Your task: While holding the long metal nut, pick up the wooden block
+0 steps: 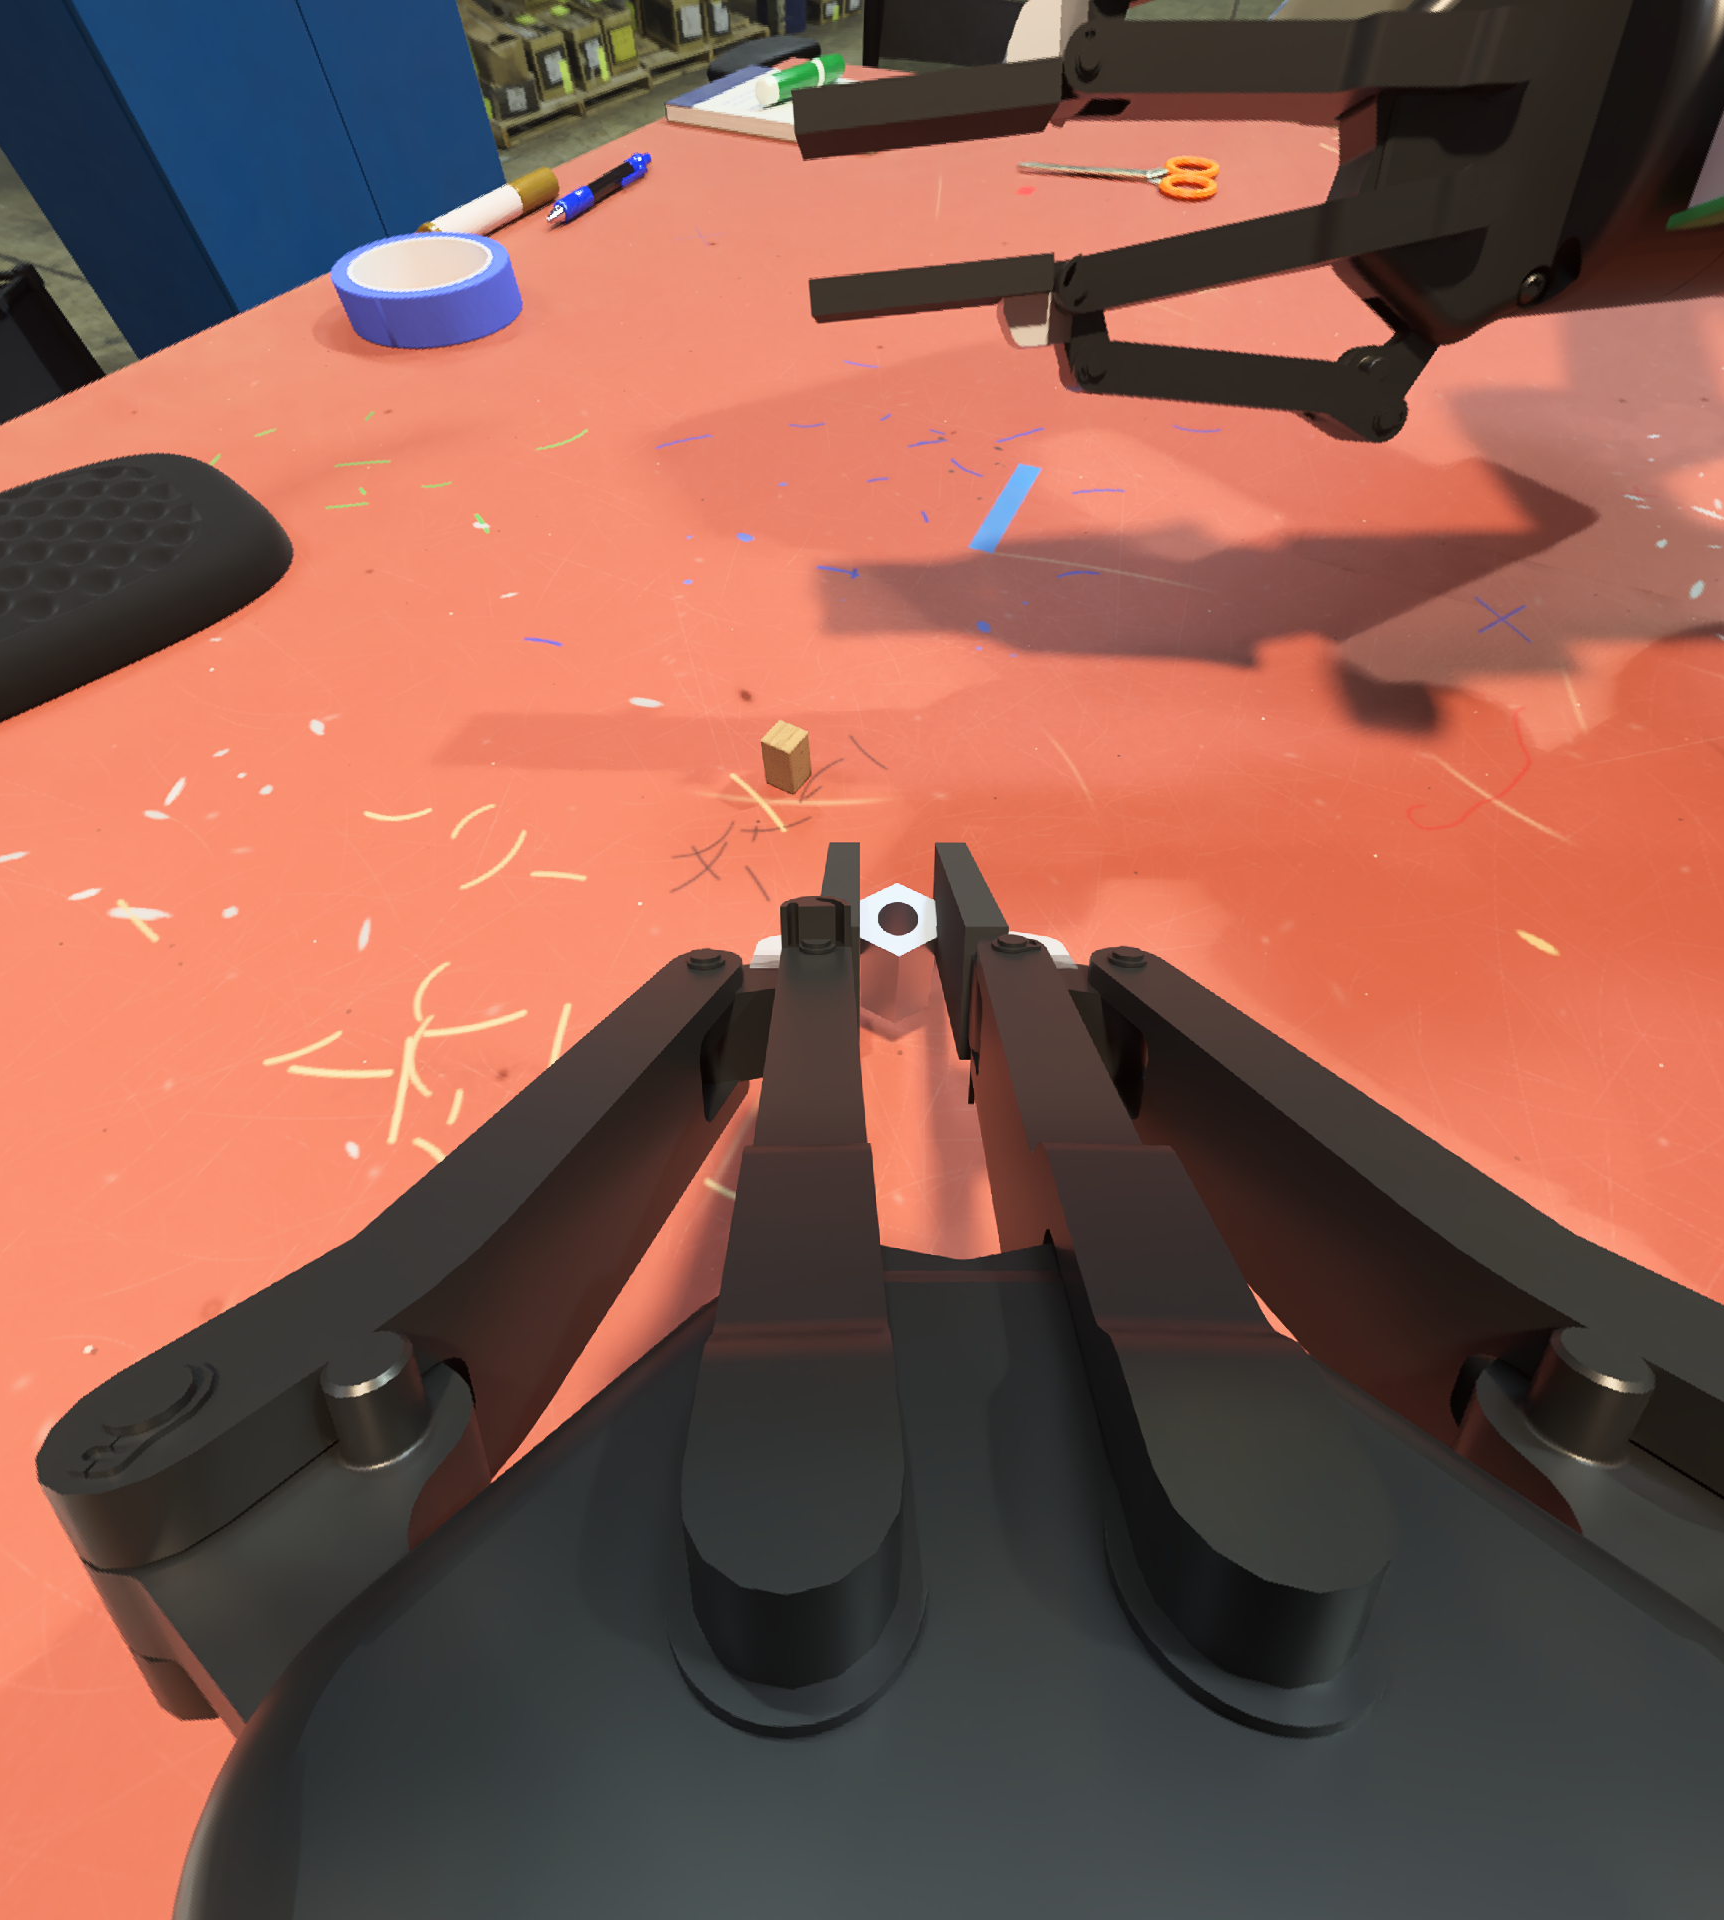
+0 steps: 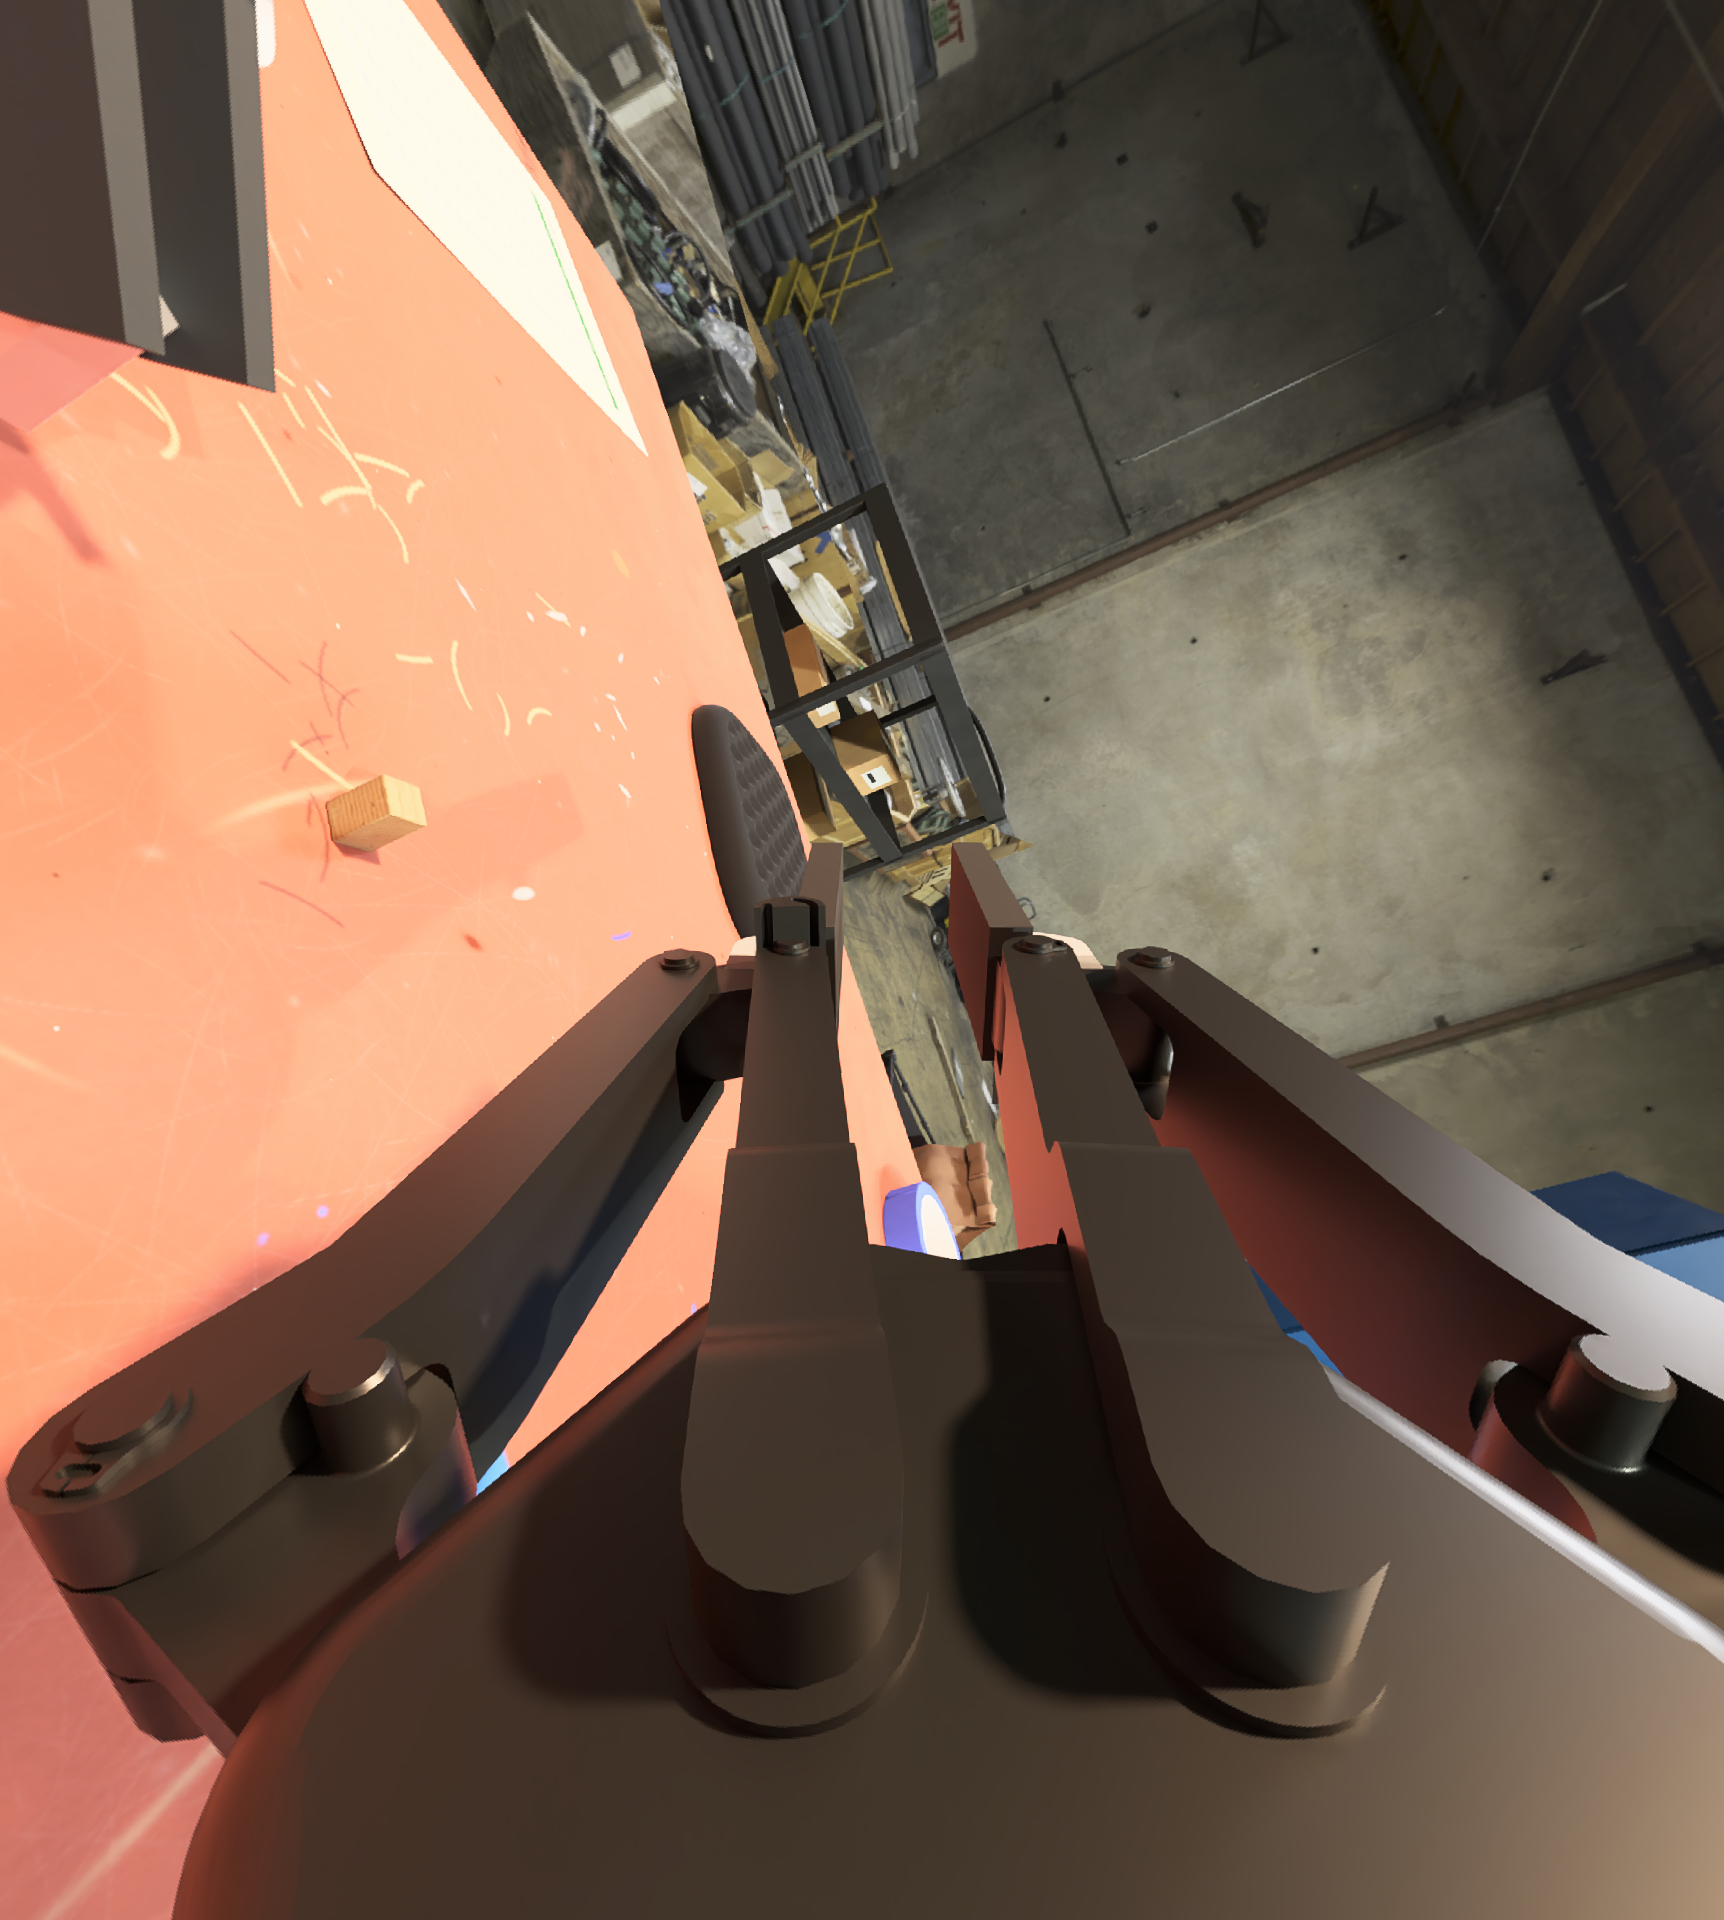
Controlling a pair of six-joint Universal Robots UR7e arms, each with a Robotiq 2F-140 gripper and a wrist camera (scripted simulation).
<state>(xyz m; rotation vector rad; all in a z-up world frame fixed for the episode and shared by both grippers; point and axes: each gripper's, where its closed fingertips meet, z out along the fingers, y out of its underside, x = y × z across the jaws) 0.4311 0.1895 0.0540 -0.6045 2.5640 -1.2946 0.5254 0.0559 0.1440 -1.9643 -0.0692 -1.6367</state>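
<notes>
Left gripper (image 1: 896, 883) jaws clamp the pale long metal nut (image 1: 896, 921); right gripper (image 1: 925, 197) jaws gape, empty. The small tan wooden block (image 1: 786, 756) stands at eleven o'clock beyond the nut, on bare worktop (image 1: 1201, 935), apart from the wrist rest (image 1: 58, 592).

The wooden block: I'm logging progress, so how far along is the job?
Done: the left gripper is shut on the long metal nut. In hand: the right gripper hangs above the table with its jaws apart and nothing between them. Left: the wooden block sits on the table, untouched, apart from both grippers.
</notes>
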